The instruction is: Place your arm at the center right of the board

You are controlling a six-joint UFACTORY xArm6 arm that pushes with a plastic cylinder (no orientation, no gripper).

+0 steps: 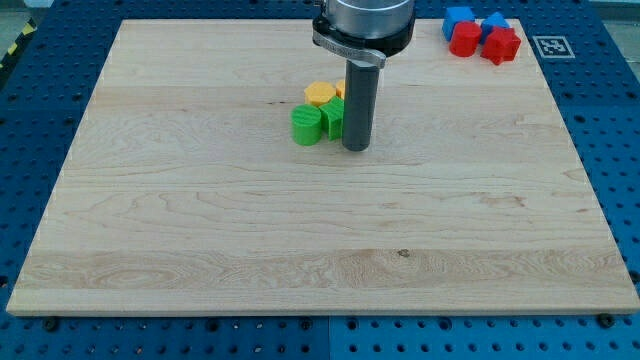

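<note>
My tip (356, 148) stands on the bench (200, 250) near its middle, touching the right side of a green block (333, 118) that it half hides, so the center-right target area is not yet reached. There are no fingers, only the rod. Left sits a green cylinder (306, 125), behind it a yellow block (320, 94), and far right red (464, 39) and blue blocks (458, 17), shapes unclear.

The scene is bright and evenly lit, apparently from overhead. The pale wooden table (320, 230) shows its grain clearly from edge to edge, with no hot glare. Shadows are soft and short: a faint dark patch sits at the foot of the rod around my tip (356, 148), and thin ones hug the blocks near the table's top edge. The metal collar above the rod carries a mild sheen. Focus is sharp throughout; the table's edges look straight, without noticeable bending.
</note>
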